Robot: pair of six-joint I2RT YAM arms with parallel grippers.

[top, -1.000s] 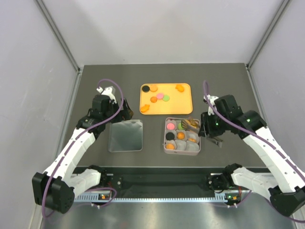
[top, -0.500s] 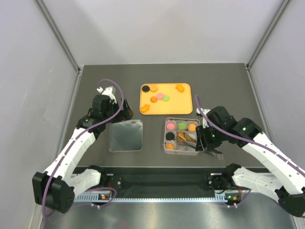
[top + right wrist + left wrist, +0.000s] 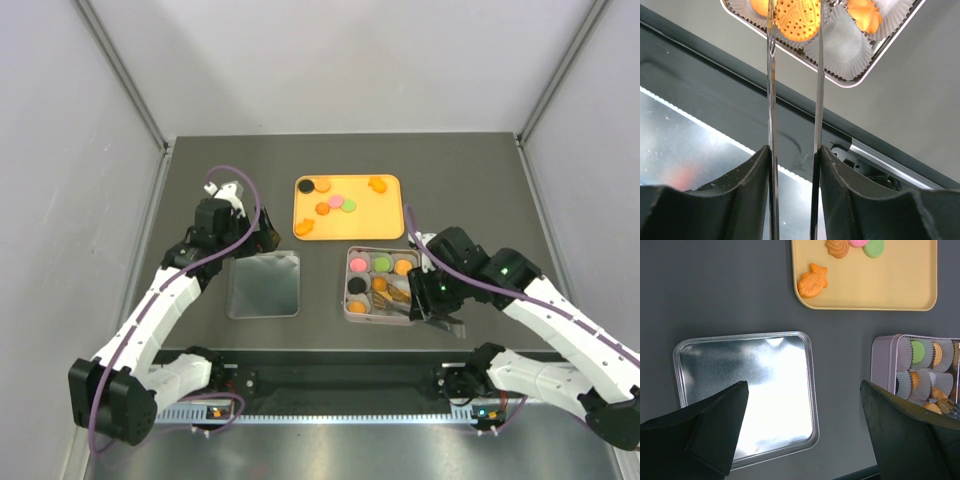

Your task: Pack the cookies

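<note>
Orange, pink, green and black cookies [image 3: 337,202] lie loose on a yellow tray [image 3: 392,218] in the overhead view, on the dark counter [image 3: 480,190] beyond both arms. More cookies fill the cups of a pale pink tin [image 3: 349,304] just beside the right fingers [image 3: 428,303]. Those fingers are small and dark here, and the thin metal tongs [image 3: 400,297] reaching from them over the tin's near row are hard to make out. The arm covers the tin's near right corner. The left fingers [image 3: 262,238] hang at the far edge of a silver lid [image 3: 263,288], and their spread is unreadable from above. The left wrist camera settles it: both black fingers [image 3: 705,435] stand wide apart, with the shiny lid below and between them and glare washing out its middle. A fish-shaped cookie [image 3: 812,281] sits ahead of them on the tray, whose far part is cut off. The tin lies off to the right-hand finger's side, half out of frame. The right wrist camera shows what the others cannot: the fingers [image 3: 747,195] are pressed onto the two tong blades. The blades run up either side of a dotted orange cookie [image 3: 798,19] in the tin, next to an empty paper cup [image 3: 842,50]. Blade tips and the cookie's top are cut off by the frame, so whether the blades pinch it cannot be told.
</note>
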